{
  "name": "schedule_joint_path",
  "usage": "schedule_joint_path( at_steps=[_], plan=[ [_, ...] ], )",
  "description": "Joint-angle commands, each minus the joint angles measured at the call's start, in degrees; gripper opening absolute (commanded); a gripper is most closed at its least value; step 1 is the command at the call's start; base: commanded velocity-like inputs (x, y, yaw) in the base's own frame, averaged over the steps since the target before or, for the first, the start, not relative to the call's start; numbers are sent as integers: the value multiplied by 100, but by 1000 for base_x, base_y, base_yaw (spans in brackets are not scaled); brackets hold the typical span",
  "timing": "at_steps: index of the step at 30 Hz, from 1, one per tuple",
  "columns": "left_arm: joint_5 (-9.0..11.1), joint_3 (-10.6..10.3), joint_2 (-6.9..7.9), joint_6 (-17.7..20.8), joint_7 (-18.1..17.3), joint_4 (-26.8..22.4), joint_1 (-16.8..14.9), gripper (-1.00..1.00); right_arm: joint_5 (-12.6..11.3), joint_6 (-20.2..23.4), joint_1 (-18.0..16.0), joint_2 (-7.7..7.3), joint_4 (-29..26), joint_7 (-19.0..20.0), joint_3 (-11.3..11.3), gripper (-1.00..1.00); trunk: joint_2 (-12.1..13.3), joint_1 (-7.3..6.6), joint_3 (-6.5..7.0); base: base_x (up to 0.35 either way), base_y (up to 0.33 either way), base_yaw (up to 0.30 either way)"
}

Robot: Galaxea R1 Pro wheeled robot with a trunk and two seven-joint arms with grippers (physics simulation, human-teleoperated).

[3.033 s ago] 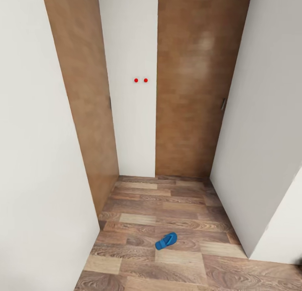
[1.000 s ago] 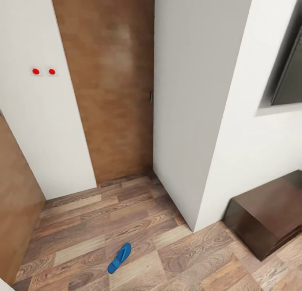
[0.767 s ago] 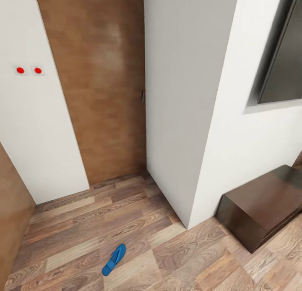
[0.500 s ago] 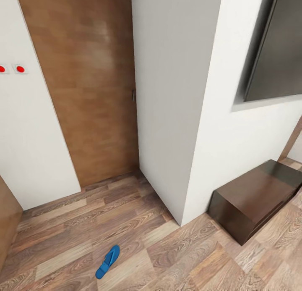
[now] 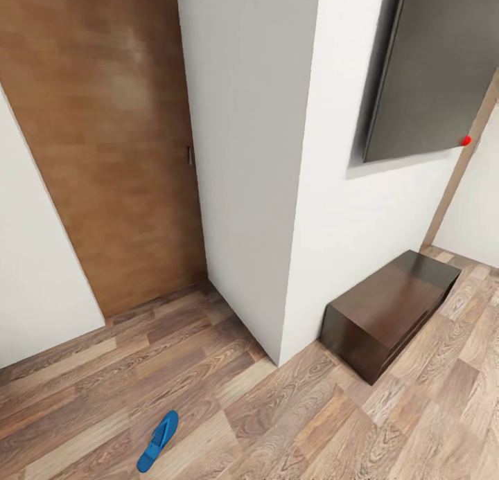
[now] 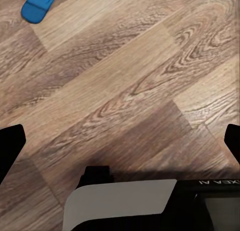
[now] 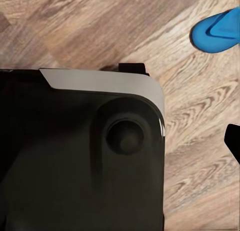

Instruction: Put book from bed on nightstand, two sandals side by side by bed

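Camera swung right — flat blue sandal (image 5: 157, 440) on grained planks (image 5: 298, 411); left pincer (image 6: 120, 146) spread.

Under me the floor (image 5: 291, 411) is grained wood plank, faintly sheened. The door (image 5: 104, 154) is warm matt wood, the walls (image 5: 249, 154) smooth matt white. The dresser (image 5: 388, 307) is dark glossy wood. The sandal (image 5: 158, 440) looks smooth blue rubber.

Sandal (image 7: 217, 32) cropped at frame edge
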Motion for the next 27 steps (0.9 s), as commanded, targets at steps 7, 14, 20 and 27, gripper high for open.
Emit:
schedule_joint_path(
  at_steps=[7,14,20,27],
  plan=[
    [1,1,0,-13,-1,2,-2,100,0,-12,-1,0,-2,7,-4,100,-2,0,-32,70,27,-252],
    [1,1,0,-14,-1,2,-2,100,0,-12,-1,0,-2,6,-4,100,-2,0,-60,205,125,-252],
    [1,1,0,-18,-1,2,-2,100,0,-12,-1,0,-2,6,-4,100,-2,0,-83,29,19,-252],
    [1,1,0,-18,-1,2,-3,100,0,-12,-1,0,-2,4,-4,100,-2,0,-110,1,1,-252]
  ],
)
